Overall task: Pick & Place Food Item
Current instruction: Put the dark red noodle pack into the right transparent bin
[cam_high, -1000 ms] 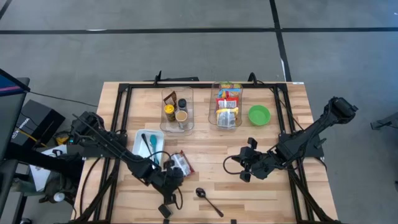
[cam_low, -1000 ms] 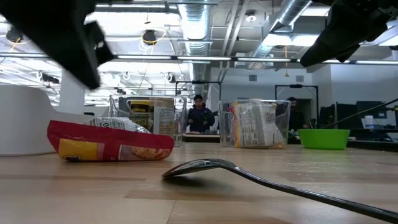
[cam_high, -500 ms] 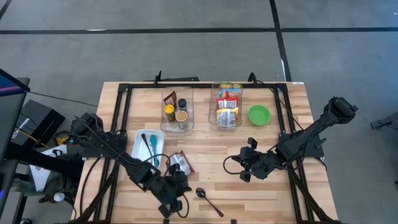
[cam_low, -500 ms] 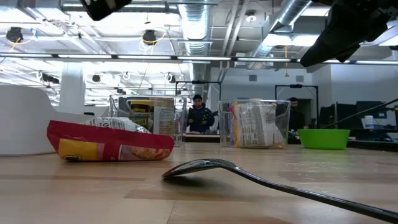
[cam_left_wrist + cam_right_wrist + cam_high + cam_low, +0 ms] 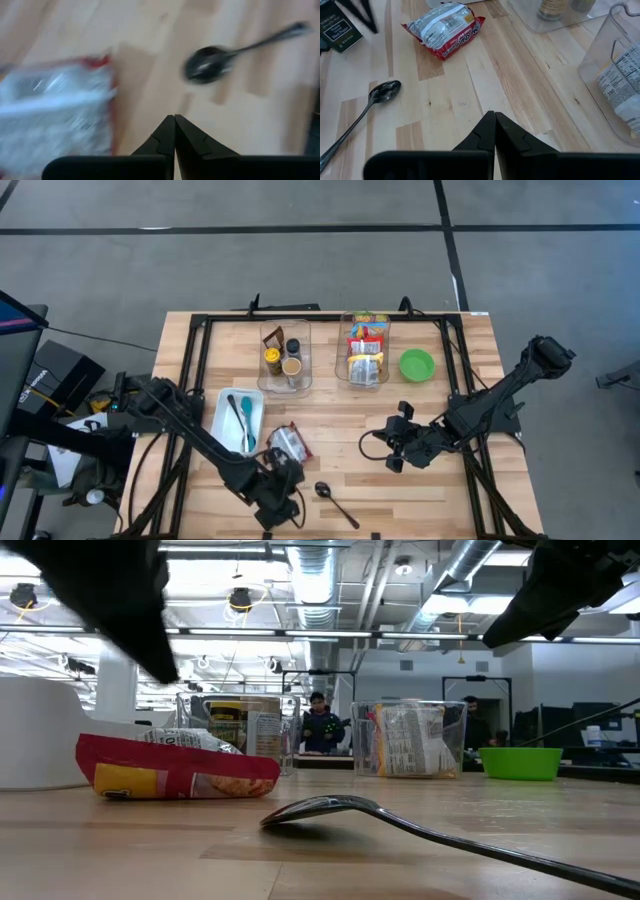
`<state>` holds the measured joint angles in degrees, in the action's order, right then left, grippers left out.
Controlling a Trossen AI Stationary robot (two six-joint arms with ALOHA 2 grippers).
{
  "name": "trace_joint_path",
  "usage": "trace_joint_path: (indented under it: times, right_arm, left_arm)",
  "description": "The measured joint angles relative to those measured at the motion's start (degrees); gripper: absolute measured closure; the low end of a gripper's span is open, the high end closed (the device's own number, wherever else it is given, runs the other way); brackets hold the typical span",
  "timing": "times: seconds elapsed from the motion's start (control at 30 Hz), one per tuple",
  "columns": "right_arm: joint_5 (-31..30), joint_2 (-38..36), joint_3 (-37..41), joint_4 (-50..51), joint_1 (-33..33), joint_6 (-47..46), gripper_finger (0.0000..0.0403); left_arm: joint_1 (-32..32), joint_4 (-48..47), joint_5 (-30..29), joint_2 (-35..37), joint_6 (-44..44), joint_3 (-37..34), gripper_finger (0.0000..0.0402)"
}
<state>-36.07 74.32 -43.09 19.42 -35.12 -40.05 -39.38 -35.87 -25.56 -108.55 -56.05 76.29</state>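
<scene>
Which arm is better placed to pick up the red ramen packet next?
Left. The left gripper, fingers closed, sits at the front edge just beside the ramen packet, with the spoon alongside. The right gripper, also closed, waits farther off across the table.

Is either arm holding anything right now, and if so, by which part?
Nothing is held. The left gripper hangs above the table between the ramen packet and the spoon, jaws shut and empty. The right gripper waits mid-table, also shut and empty.
</scene>
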Motion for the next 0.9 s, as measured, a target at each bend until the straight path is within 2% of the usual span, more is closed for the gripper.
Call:
trace_joint_path:
  times: [0.13, 0.27, 0.5, 0.7, 0.9]
  right_arm:
    - [0.01, 0.0, 0.0, -0.15, 0.0, 0.0, 0.0403]
    - [-0.01, 0.0, 0.0, -0.2, -0.01, 0.0, 0.0403]
    - [0.02, 0.0, 0.0, -0.2, -0.02, 0.0, 0.0403]
    - [0.0, 0.02, 0.0, -0.2, -0.02, 0.0, 0.0403]
    - [0.02, 0.0, 0.0, -0.2, -0.02, 0.0, 0.0403]
  left_arm:
    - [0.02, -6.85, -0.09, -0.12, -9.78, 0.0, 0.0401]
    - [0.33, -10.69, 0.24, -0.12, -14.24, -0.05, 0.0401]
    - [2.32, -10.65, 5.49, -0.09, -15.41, -1.33, 0.0401]
    - [3.15, -10.05, 5.71, -0.09, -15.31, -1.73, 0.0395]
    - [3.52, -9.95, 8.17, 0.41, -14.92, -1.73, 0.0364]
